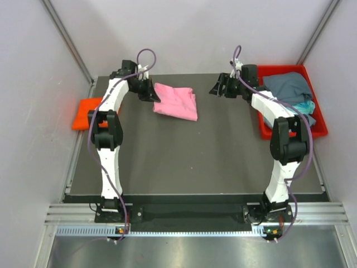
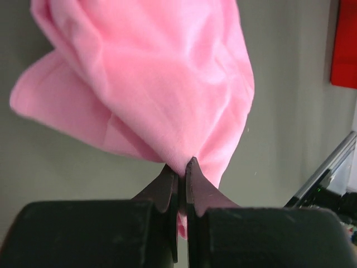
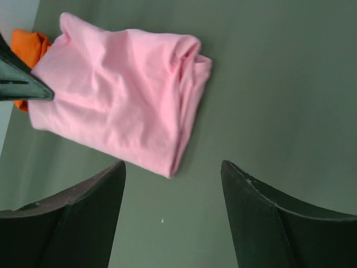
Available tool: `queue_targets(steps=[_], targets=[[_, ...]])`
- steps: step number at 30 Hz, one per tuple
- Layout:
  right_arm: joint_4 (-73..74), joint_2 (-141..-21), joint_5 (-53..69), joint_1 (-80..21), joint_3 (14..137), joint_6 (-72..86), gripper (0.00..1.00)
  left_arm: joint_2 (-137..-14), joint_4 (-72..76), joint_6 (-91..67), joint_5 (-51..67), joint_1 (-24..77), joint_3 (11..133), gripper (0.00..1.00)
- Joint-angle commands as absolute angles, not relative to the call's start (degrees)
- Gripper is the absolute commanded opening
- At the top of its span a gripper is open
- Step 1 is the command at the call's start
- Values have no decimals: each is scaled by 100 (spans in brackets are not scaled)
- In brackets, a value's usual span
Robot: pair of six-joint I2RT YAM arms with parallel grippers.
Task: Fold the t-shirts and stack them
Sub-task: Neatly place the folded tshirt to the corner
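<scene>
Pink tee (image 1: 175, 101), orange tee (image 1: 88, 111), grey-blue tee (image 1: 287, 86), teal tee (image 1: 305, 106); red tray (image 1: 320, 129); dk grey table (image 1: 195, 156).

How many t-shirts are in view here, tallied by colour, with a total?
pink t-shirt: 1
orange t-shirt: 1
grey-blue t-shirt: 1
teal t-shirt: 1
Total: 4, though the pile in the red tray may hide more.
</scene>
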State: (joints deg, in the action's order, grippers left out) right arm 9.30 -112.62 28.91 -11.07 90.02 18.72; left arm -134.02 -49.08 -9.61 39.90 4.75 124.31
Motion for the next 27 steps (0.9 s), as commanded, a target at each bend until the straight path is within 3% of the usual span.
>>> queue_targets(steps=[1, 14, 17, 18, 20, 27], targets=[[993, -10811, 2804, -1090, 8755, 1582, 70, -12832, -6046, -55, 3789, 177, 12612, 0], [993, -10336, 2760, -1046, 8315, 1494, 71, -12691, -7690, 1344, 2515, -835, 13586, 0], [967, -10239, 2725, -1037, 8192, 1494, 74, -12674, -7971, 1652, 2216, -914, 13929, 0], [967, -10213, 2716, -1028, 8174, 1494, 82, -12656, -8006, 1774, 2128, -940, 13974, 0], [940, -10178, 2716, -1011, 8104, 1503, 87, -12595, -8033, 1915, 1804, -975, 14010, 0], [861, -10090, 2698, -993, 7963, 1573, 91, -12446, -7910, 2319, 1302, -1195, 14054, 0]])
